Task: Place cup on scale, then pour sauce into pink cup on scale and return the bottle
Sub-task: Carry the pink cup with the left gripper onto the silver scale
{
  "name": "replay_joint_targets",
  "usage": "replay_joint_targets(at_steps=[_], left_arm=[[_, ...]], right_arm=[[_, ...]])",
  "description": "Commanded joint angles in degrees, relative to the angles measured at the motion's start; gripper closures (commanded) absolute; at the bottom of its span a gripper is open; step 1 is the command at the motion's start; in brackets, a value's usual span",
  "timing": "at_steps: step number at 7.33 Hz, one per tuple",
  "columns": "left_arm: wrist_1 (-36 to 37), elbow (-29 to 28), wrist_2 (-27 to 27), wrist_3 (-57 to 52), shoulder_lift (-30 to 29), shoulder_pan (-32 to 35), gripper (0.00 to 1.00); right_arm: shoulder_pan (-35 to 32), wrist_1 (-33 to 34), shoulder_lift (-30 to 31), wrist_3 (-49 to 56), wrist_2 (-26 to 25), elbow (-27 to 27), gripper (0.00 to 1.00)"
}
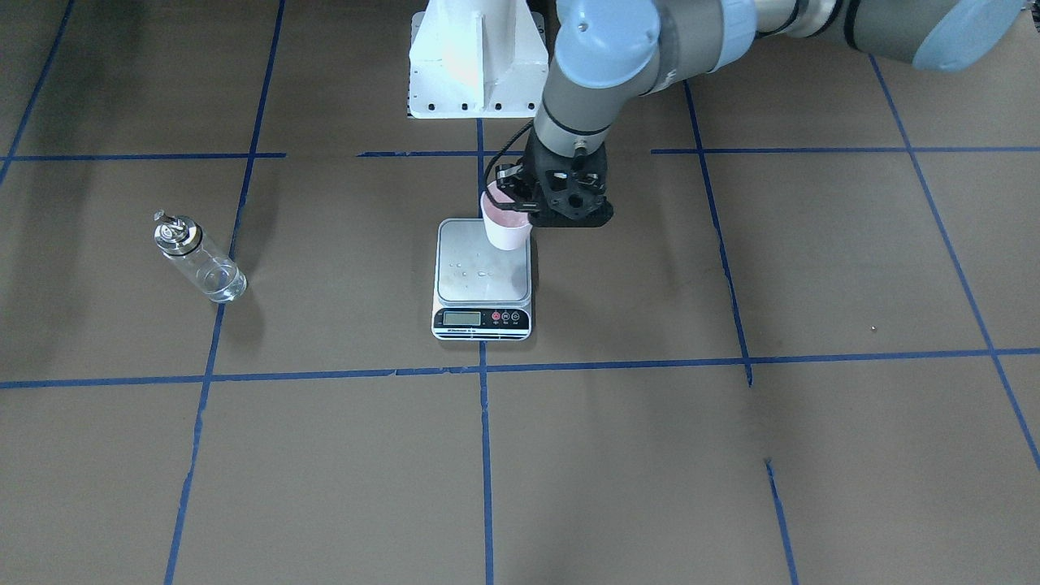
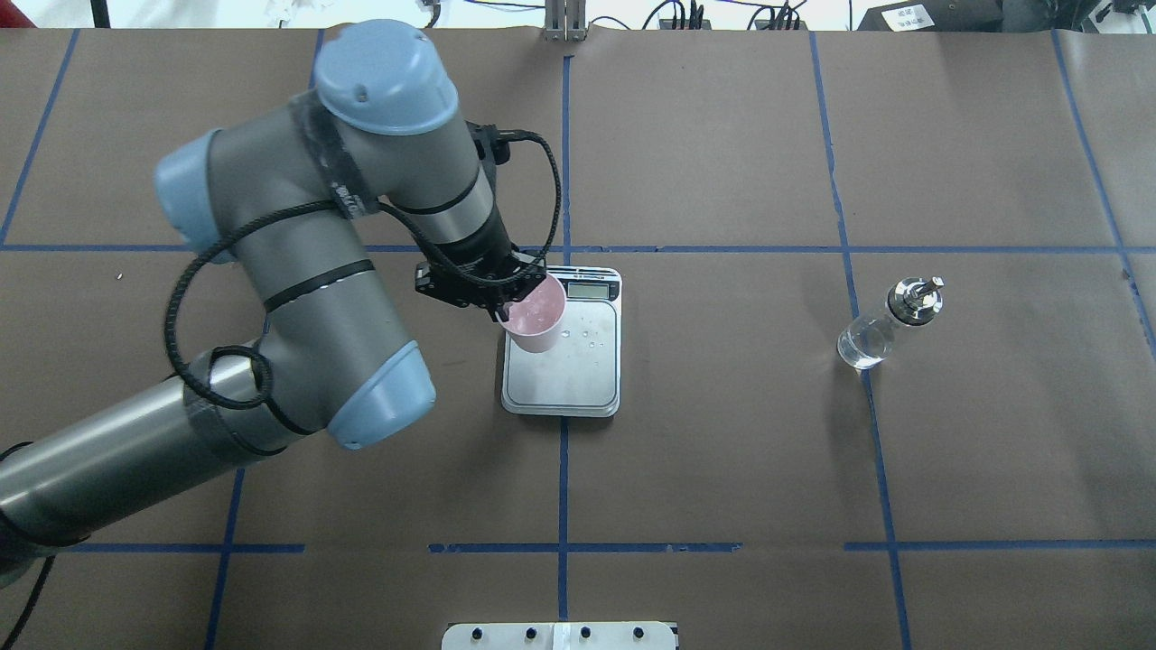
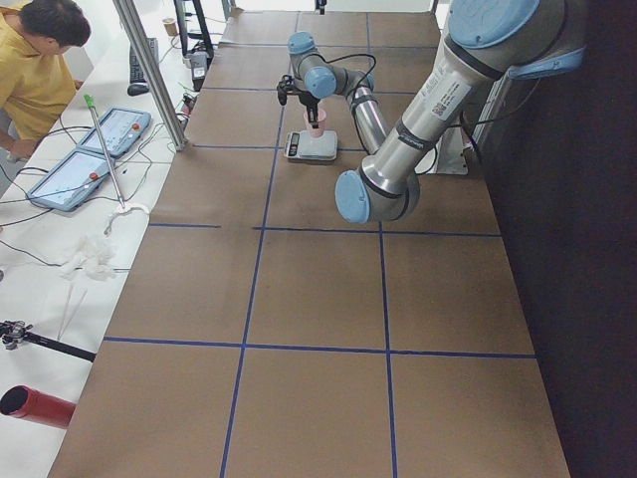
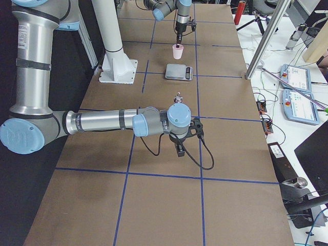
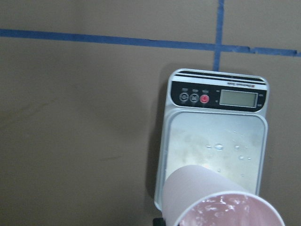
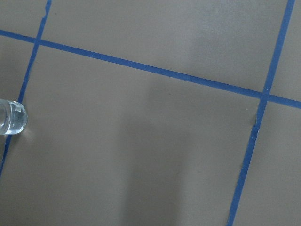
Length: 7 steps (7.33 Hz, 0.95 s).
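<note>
Lowering the cup point(image 2: 535, 318), pinched at its rim by the left gripper point(image 2: 506, 307), is best done upright, nearer the middle of the scale point(image 2: 578, 384) than the corner beneath it. Only flecks point(image 5: 221, 209) are seen inside. Sauce point(image 2: 858, 348) is kept in the bottle point(image 2: 883, 327), well right; how the right gripper point(image 4: 179, 149) stands cannot be told.
</note>
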<state>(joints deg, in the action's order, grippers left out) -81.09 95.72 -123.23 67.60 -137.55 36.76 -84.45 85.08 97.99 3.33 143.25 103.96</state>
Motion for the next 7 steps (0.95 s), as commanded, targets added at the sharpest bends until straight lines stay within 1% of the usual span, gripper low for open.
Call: replay_joint_targets(at_steps=[1,3,7], left_arm=[[-3.27,-5.45,3.5,1.3,-2.37,-2.65,1.0],[-6.6,-8.17,3.96,1.3,-2.19,-2.75,1.0],[-7.06,-8.18,3.96,1.13,-0.97,-2.83,1.0]], right_arm=[[0.17,-0.09,0.62,0.01,0.01,0.54,0.0],[0.25,0.0,0.62,0.01,0.01,0.54,0.0],[0.34,0.0,0.62,-0.08,0.01,0.54,0.0]])
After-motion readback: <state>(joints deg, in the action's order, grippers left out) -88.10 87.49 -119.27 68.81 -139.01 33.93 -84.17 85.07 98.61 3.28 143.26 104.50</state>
